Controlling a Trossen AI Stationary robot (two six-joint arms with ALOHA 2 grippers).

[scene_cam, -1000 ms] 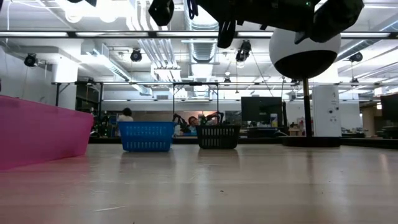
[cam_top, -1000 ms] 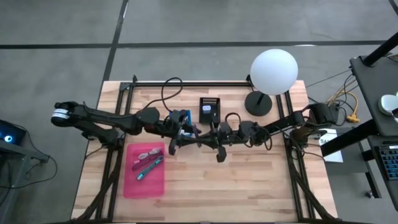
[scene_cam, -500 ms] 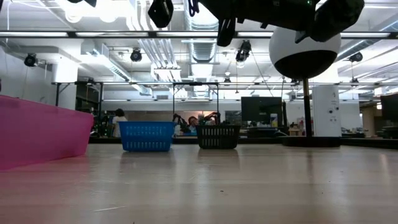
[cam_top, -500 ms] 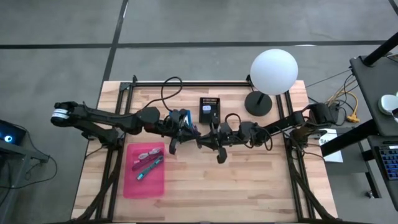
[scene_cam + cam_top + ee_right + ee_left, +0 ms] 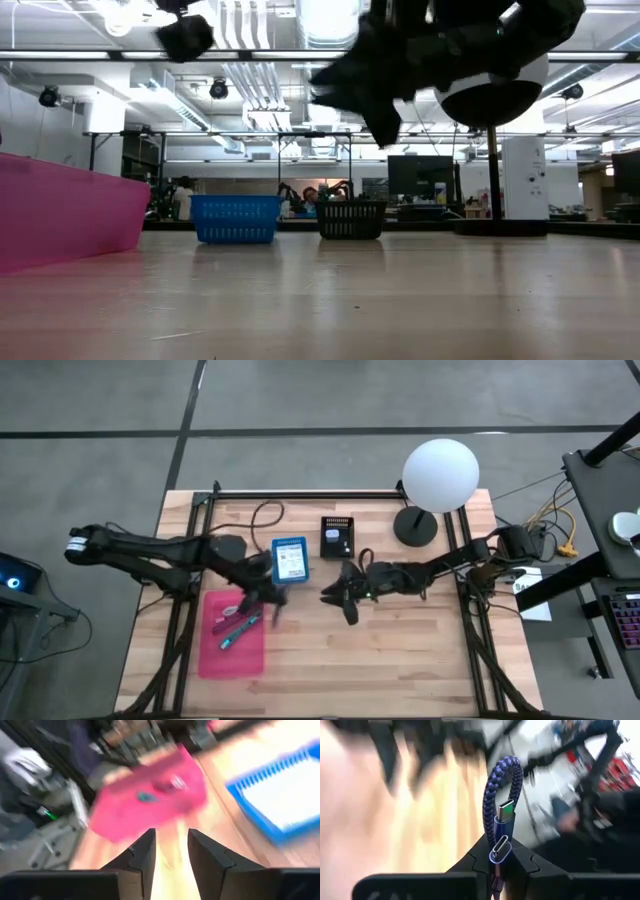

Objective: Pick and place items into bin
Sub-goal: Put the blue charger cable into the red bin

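Note:
My left gripper (image 5: 497, 862) is shut on a purple braided cable (image 5: 502, 785) that is folded into a loop with two silvery plugs. In the high view this gripper (image 5: 270, 608) hangs over the far right corner of the pink bin (image 5: 232, 650). Thin teal and pale items (image 5: 238, 622) lie in that bin. My right gripper (image 5: 170, 837) is open with nothing between its fingers. It stands over the table's middle (image 5: 332, 598), pointing toward the pink bin (image 5: 150, 805). My left gripper pinches the folded cable between its two fingers, just below the lower plug (image 5: 496, 851), with both strands together. The loop and its plugs stick out past the fingertips. The cable is lifted clear of the table.
A blue basket (image 5: 290, 560) holding a white sheet and a small black basket (image 5: 337, 537) stand at the table's far middle. The white ball lamp (image 5: 440, 475) stands at the far right. Bare wood lies along the near edge.
The two grippers stood together over the table's middle and have now parted. My left gripper has swung fast toward the near left, to the pink bin, carrying the cable. My right gripper has stayed near the middle. The blue basket, which the arms covered before, now shows.

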